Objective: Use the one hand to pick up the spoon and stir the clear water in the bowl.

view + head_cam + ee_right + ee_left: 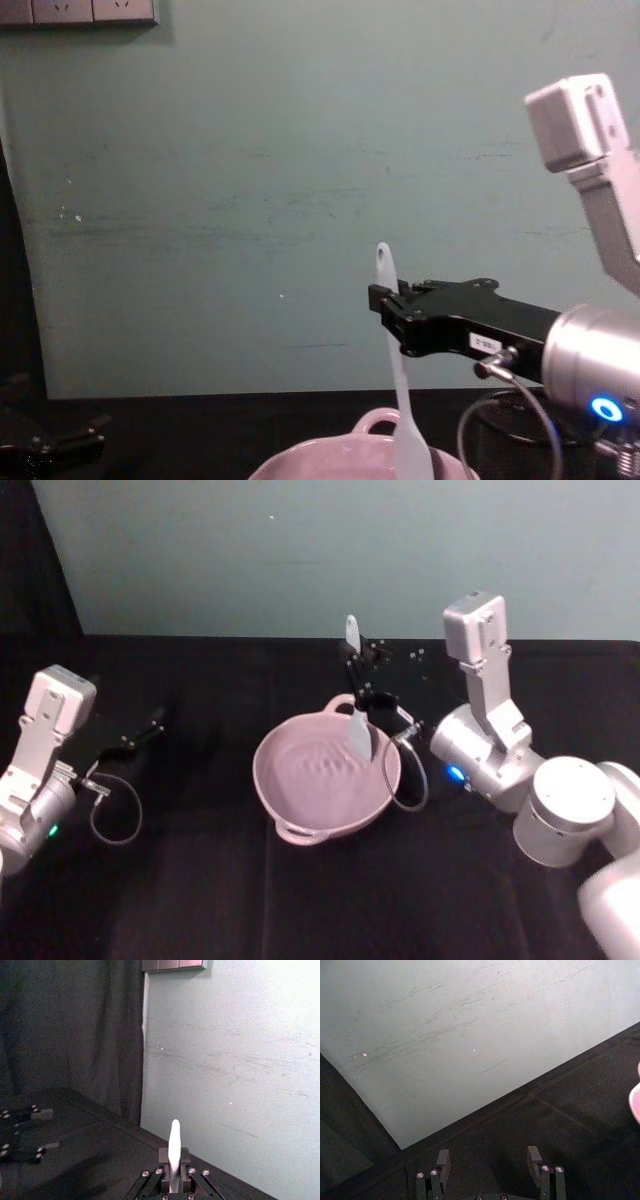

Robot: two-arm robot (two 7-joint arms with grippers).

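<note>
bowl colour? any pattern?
The bowl is plain pale pink, with no pattern visible. The head view shows it best.

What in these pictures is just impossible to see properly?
- Chest view: the bowl is cut off by the bottom edge, so its contents are hidden.
- Chest view: the tip of the spoon drops past that same edge.
- Chest view: the white label on the right gripper is too small to read.
- Left wrist view: the picture's edge cuts the bowl beyond the left gripper.
</note>
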